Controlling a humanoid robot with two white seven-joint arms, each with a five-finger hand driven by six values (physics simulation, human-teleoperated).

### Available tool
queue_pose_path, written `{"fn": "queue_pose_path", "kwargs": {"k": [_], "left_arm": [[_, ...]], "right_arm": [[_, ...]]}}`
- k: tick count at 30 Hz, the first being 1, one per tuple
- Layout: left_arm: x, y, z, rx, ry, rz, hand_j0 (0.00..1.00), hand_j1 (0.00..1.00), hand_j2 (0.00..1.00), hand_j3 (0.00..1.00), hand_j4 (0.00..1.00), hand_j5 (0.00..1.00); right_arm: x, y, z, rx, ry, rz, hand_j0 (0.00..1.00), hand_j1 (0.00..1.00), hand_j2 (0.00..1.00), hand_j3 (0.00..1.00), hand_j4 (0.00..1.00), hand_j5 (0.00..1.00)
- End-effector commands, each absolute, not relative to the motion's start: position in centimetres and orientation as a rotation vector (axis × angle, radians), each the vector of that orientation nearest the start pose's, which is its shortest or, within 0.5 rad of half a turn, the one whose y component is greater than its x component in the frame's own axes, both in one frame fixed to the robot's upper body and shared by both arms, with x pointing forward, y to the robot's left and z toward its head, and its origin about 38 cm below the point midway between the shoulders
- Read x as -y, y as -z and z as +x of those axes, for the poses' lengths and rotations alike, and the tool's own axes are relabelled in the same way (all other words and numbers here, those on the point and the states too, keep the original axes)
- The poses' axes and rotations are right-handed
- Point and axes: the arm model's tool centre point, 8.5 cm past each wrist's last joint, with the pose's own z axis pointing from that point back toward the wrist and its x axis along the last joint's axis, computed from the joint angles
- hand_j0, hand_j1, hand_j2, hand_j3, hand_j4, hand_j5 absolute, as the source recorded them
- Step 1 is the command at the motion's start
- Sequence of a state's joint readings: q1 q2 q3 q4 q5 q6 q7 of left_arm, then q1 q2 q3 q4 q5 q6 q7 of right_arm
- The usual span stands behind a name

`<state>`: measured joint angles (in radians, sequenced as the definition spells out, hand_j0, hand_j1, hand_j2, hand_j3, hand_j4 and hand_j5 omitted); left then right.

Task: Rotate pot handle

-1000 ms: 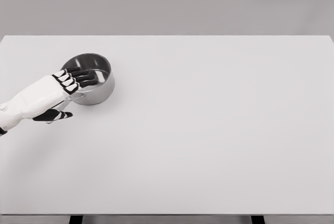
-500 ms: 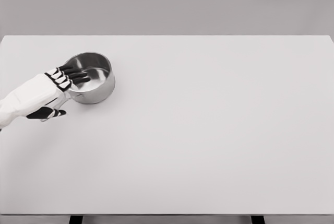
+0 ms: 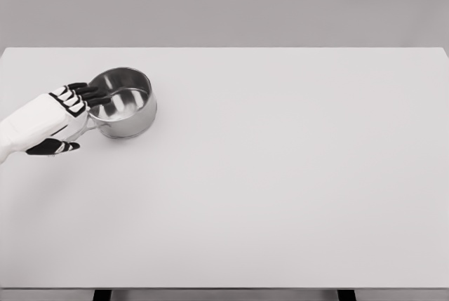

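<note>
Steel is what the pot (image 3: 123, 102) appears to be made of, shiny and empty, and it is seen in the upper left of the frame, standing upright on the white table (image 3: 280, 175). The left hand (image 3: 59, 115) is brought in from the left edge, and its dark fingertips (image 3: 90, 93) are laid over the near-left rim of the pot, reaching a little over the opening. The thumb (image 3: 56, 148) is held apart, lower down and pointing right, clear of the pot wall. The handle itself is mostly hidden under the palm; only a thin stub is made out at the lower left of the pot, so it cannot be told whether it is truly gripped. The fingers are seen as fairly straight and only slightly bent, and no firm closing around anything is shown. The right hand is not seen at all. Several risks can be judged from this. If the handle is merely pressed by the palm and not enclosed, the hand may be slid off it as the turn is made, and the pot may be left unturned. If the rim is pushed by the fingertips, the whole pot may be shoved across the smooth table, or tipped towards the right, instead of being turned in place. A firmer hold would be called for first.
</note>
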<state>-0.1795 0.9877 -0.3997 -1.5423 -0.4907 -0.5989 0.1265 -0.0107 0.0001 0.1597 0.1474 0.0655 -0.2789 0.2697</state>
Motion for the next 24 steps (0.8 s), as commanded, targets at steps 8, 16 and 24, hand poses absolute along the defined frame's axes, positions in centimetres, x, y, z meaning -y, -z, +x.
{"fn": "queue_pose_path", "kwargs": {"k": [8, 16, 24], "left_arm": [[-38.0, -18.6, 36.2, 1.731, 1.686, 0.645, 1.0, 1.0, 1.0, 1.0, 1.0, 1.0], [-38.6, -19.2, 36.8, 1.727, 1.675, 0.672, 1.0, 1.0, 1.0, 1.0, 1.0, 1.0], [-37.0, -24.6, 35.7, 1.923, 1.563, 0.587, 1.0, 1.0, 1.0, 1.0, 1.0, 1.0]], "right_arm": [[25.0, 25.4, -2.0, 0.099, -0.246, 0.205, 1.0, 1.0, 1.0, 1.0, 1.0, 1.0], [25.1, 25.4, -2.0, 0.098, -0.246, 0.205, 1.0, 1.0, 1.0, 1.0, 1.0, 1.0], [25.0, 25.4, -2.0, 0.099, -0.246, 0.205, 1.0, 1.0, 1.0, 1.0, 1.0, 1.0]]}}
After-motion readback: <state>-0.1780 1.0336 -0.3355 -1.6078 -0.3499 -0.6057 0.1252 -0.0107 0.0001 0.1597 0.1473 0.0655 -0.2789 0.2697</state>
